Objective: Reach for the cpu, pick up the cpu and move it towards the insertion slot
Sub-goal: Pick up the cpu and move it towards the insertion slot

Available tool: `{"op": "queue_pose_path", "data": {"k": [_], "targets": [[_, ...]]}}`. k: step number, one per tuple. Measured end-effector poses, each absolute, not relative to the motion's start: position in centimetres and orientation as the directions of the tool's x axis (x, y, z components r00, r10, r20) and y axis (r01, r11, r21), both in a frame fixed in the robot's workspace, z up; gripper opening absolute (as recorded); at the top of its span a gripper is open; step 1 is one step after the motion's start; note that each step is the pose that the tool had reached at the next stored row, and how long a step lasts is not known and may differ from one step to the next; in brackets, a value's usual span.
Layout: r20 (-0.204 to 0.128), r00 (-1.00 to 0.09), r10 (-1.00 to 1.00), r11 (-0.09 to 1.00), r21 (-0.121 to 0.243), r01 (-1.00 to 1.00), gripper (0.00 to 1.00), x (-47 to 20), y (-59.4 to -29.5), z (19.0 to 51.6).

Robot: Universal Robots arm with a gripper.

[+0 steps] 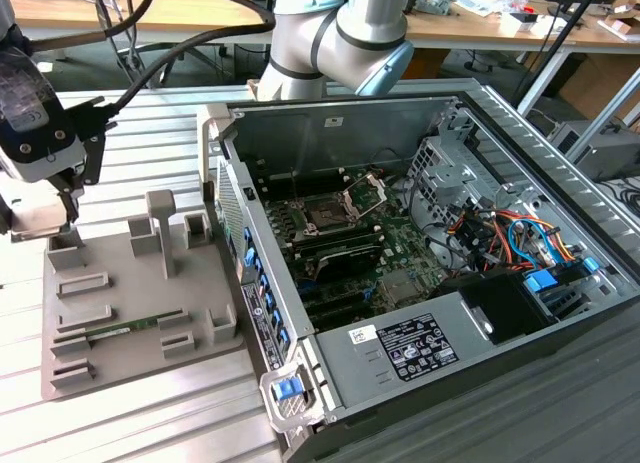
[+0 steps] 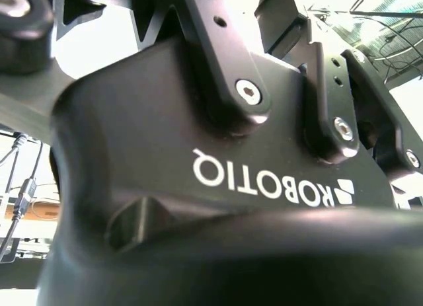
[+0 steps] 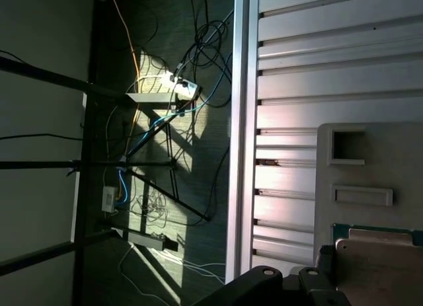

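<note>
Hovering over the far corner of the grey tray (image 1: 130, 273) at the exterior view's left, the gripper (image 1: 62, 205) is half masked by its own housing, so I cannot tell how far open or closed the claw is. In the first wrist view the cpu (image 3: 380, 269), pale with a green edge, is cut off by the frame just beside the dark gripper links; the fingers hold it. The insertion slot (image 1: 325, 215) lies well apart inside the computer case (image 1: 330, 133).

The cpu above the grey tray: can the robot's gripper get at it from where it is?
Yes. The gripper hangs over the tray corner with the cpu held between its fingers, and in the first wrist view nothing seems to cover it.
</note>
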State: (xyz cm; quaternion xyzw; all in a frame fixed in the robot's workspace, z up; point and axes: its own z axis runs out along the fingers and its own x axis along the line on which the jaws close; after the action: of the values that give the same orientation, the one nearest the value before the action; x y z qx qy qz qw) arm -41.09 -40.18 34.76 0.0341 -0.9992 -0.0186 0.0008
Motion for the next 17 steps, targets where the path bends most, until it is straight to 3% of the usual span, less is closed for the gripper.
{"op": "queue_pose_path", "data": {"k": [17], "targets": [[0.001, -0.998, -0.068, 0.997, 0.037, -0.068, 0.55, -41.1, -40.2, 35.9]]}}
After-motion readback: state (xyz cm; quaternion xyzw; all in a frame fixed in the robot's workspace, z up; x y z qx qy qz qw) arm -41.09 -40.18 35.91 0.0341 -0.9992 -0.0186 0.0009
